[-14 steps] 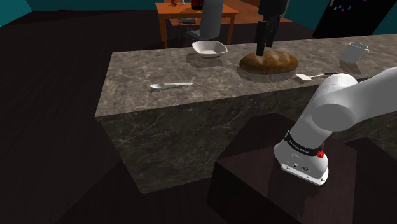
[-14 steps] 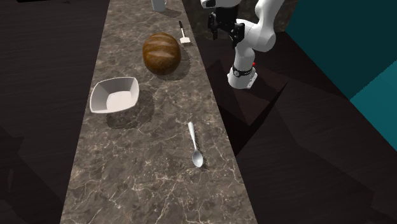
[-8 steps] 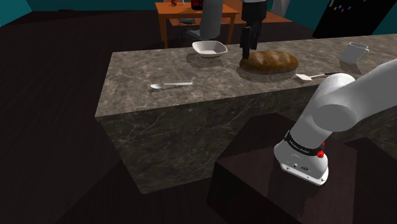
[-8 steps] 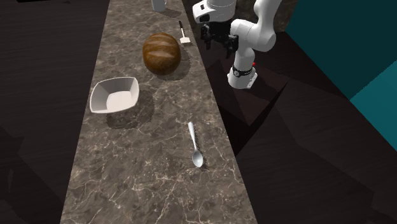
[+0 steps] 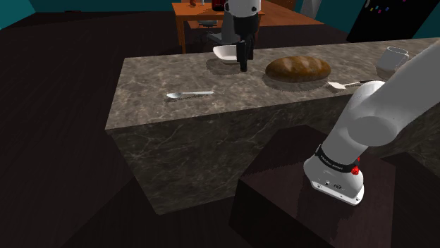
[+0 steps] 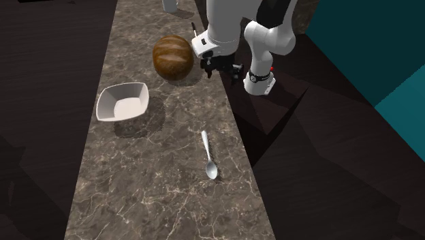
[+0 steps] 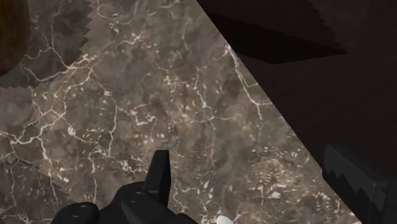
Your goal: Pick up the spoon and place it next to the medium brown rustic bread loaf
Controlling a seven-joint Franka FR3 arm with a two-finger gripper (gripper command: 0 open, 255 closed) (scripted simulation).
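Chiefly, one long counter (image 5: pixel 162 74) (image 6: pixel 156 177) (image 7: pixel 159 95) of dark veined stone is recorded, on which all loose items are set.

Stand (image 5: pixel 296 204): a dark box, placed just beside the counter's long edge.

Arm (image 5: pixel 374 120) (image 6: pixel 272 34): white with dark joints, mounted on the stand and bent out over the counter.

Loaf (image 5: pixel 297 67) (image 6: pixel 172 56): brown and rounded, laid flat on the counter.

Bowl (image 5: pixel 227 53) (image 6: pixel 122 102): white, squarish, seen near the loaf along the counter's far edge.

Mug (image 5: pixel 392 58) (image 6: pixel 170 5): pale, kept beyond the loaf, well apart from the bowl.

Gripper (image 5: pixel 244 62) (image 6: pixel 220 71) (image 7: pixel 245 156): black, pointed down above the counter, near the loaf on its spoon-ward side. The fingers (image 7: pixel 159 178) are seen spread wide, with stone, the counter's edge, dark floor and the tip of the spoon's handle between them.

Spoon (image 5: pixel 189 94) (image 6: pixel 208 155): silver-grey, laid flat near the counter's stand-side edge, well apart from the loaf and the gripper. The handle is turned toward the loaf.

Spatula (image 5: pixel 344 84): small, pale-bladed, placed just beside the loaf on its mug-ward side.
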